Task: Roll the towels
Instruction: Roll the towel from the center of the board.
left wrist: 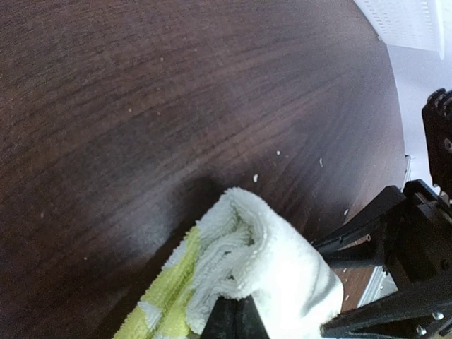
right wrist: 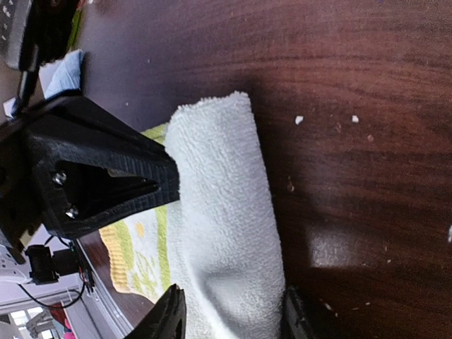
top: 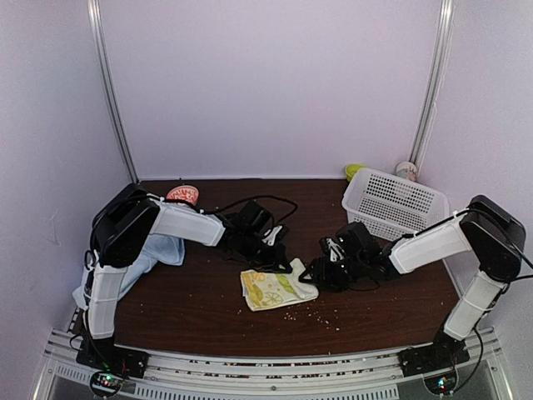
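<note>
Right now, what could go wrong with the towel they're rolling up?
The right gripper stands open around the roll of the lime-green patterned towel, so the roll may loosen and spring back flat. The left gripper pinches only one end of the roll, so pulling from there could skew it. The two grippers are close together and might bump.

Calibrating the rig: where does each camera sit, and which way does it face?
Top external: above, behind the robot, looking down; shows left arm, right arm, left end effector and right end effector at the patterned towel.
Left wrist: on the left arm, facing the towel's fold; own fingers at bottom.
Right wrist: on the right arm, facing the towel's roll; own fingers beside it.
All share the towel.
</note>
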`<state>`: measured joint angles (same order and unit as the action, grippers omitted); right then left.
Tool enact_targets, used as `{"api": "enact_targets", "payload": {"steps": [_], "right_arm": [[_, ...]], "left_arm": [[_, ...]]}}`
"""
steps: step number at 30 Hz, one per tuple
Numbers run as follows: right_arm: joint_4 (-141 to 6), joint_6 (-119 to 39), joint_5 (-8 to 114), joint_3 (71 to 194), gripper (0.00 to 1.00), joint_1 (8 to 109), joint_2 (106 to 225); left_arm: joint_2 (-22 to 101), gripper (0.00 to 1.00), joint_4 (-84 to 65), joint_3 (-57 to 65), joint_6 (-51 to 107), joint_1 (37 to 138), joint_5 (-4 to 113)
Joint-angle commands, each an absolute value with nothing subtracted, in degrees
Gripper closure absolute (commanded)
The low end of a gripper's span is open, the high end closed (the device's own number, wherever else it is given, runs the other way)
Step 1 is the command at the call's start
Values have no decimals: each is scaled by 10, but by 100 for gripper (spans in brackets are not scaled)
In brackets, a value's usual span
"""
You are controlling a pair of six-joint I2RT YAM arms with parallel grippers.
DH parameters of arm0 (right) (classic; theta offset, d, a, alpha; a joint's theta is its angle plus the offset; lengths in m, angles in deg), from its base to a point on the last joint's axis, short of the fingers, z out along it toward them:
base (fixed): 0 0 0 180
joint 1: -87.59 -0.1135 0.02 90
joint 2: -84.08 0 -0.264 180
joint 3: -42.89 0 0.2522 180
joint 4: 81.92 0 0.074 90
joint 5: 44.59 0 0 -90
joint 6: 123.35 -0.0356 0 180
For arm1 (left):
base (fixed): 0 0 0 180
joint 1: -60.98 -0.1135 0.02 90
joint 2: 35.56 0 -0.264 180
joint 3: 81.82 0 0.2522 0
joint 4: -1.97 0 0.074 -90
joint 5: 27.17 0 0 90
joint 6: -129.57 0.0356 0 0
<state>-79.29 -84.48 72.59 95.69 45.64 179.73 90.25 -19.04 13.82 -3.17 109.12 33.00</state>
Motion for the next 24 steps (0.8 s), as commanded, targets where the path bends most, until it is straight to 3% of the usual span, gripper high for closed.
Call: {"api": "enact_targets", "payload": {"steps": [1, 6, 8, 16, 24], "right_arm": [[-831, -885, 761, 938, 62, 461, 1833], [-799, -861, 743, 942, 92, 463, 1826], [-746, -830, 725, 961, 100, 465, 1811], [-518, -691, 581, 1064, 100, 464, 1777], [-423, -645, 480, 1128, 100, 443, 1790]], "left_arm": [[893, 100, -202, 121, -34, 1087, 343], [885, 100, -203, 118, -34, 1089, 341], [875, 100, -206, 113, -33, 1089, 341], [800, 97, -231, 76, -19, 1090, 357], [770, 94, -244, 49, -8, 1090, 386]]}}
